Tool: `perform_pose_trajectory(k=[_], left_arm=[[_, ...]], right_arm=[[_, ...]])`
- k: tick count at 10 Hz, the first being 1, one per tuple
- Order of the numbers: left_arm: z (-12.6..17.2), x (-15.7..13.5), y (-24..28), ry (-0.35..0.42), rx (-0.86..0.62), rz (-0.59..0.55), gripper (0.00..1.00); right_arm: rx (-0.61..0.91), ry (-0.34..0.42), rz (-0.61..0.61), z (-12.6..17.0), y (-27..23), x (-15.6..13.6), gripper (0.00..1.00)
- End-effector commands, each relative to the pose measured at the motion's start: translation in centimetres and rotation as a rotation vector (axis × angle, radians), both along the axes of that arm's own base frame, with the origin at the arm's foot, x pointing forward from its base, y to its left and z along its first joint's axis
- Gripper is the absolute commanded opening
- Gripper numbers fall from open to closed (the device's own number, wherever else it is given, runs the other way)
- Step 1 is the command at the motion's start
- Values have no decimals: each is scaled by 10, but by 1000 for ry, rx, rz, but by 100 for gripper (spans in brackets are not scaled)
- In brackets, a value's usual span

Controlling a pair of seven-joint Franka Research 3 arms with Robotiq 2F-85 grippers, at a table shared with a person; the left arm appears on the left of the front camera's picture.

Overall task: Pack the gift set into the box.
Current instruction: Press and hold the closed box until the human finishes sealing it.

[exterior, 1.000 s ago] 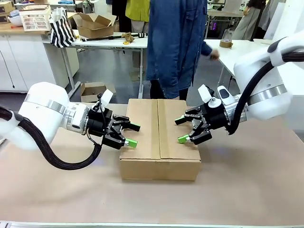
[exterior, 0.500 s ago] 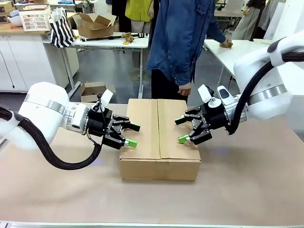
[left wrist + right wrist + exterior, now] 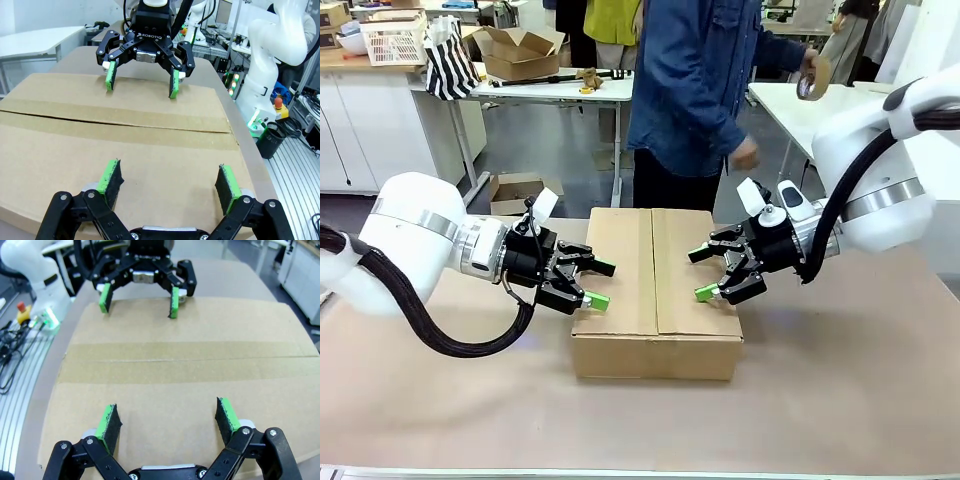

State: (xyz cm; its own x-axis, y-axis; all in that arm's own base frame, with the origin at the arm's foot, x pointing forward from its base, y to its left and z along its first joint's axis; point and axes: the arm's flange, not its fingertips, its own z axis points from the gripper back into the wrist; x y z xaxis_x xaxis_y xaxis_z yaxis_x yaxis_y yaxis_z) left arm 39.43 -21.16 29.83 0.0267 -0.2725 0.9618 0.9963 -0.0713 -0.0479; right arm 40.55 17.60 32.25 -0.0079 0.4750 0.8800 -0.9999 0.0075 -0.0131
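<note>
The box (image 3: 655, 290) lies in the middle of the table with its top flaps shut along a centre seam. The gift set is hidden from view. My left gripper (image 3: 603, 284) is open at the box's left edge, its green pads over the left flap. On the opposite side my right gripper (image 3: 700, 273) is open over the right flap. In the left wrist view my left gripper (image 3: 170, 181) spreads over the box top (image 3: 125, 145), facing the right gripper (image 3: 140, 82). The right wrist view has my right gripper (image 3: 167, 422) above the box top (image 3: 175, 365), facing the left gripper (image 3: 137, 302).
A person in a blue denim shirt (image 3: 690, 90) stands at the far side, one hand raised with a roll of tape (image 3: 810, 78). Behind are white tables, a small open cardboard box (image 3: 520, 50), a striped bag (image 3: 450, 65) and a white basket (image 3: 395, 38).
The person reached to the table at the right, then lifted a roll of tape from it. Both arms and the box have not moved.
</note>
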Motion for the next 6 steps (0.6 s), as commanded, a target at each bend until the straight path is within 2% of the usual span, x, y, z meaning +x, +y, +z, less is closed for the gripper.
perform_pose_trajectory(k=[1, 6], left_arm=[[-1, -1, -1, -4, -1, -2, 100], [-1, -1, -1, -4, -1, -2, 100]], right_arm=[[-7, -10, 1, -2, -1, -1, 100], [-7, -10, 1, -2, -1, -1, 100]])
